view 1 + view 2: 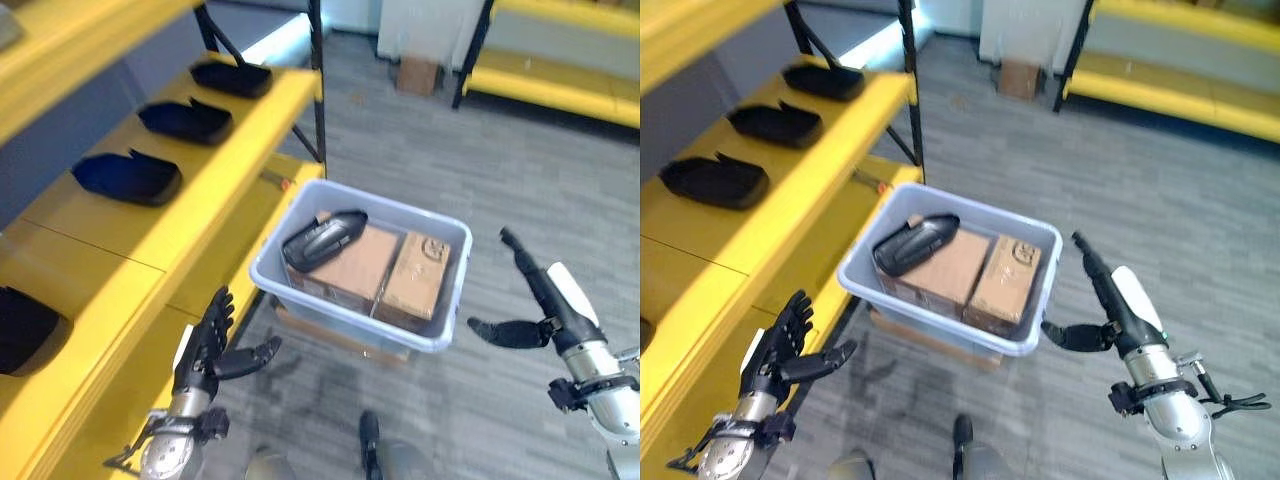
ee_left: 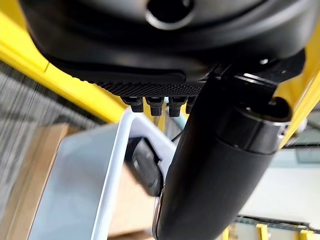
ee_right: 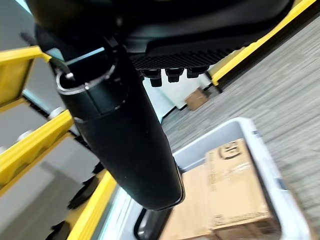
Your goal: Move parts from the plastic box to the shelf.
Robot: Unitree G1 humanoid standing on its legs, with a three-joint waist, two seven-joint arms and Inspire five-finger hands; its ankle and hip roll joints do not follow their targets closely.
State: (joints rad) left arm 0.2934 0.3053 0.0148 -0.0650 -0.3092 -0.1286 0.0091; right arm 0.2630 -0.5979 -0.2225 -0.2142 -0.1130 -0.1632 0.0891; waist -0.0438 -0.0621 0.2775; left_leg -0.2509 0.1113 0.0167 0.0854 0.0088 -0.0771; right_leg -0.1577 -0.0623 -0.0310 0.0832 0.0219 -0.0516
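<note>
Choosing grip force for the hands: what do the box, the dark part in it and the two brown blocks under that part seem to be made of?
Box: pale, slightly glossy plastic, thin moulded rim. Dark part: probably black moulded plastic, smooth with a soft sheen. Brown blocks: likely cardboard cartons, matte brown with printed marks. Both hands, left and right, hang open beside the box.

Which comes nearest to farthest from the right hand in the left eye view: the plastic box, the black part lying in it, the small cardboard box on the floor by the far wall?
1. Pale blue plastic box, its right wall just left of the right hand.
2. Black curved part, atop the cartons at the box's left end.
3. Small brown cardboard box, far back on the floor.
</note>
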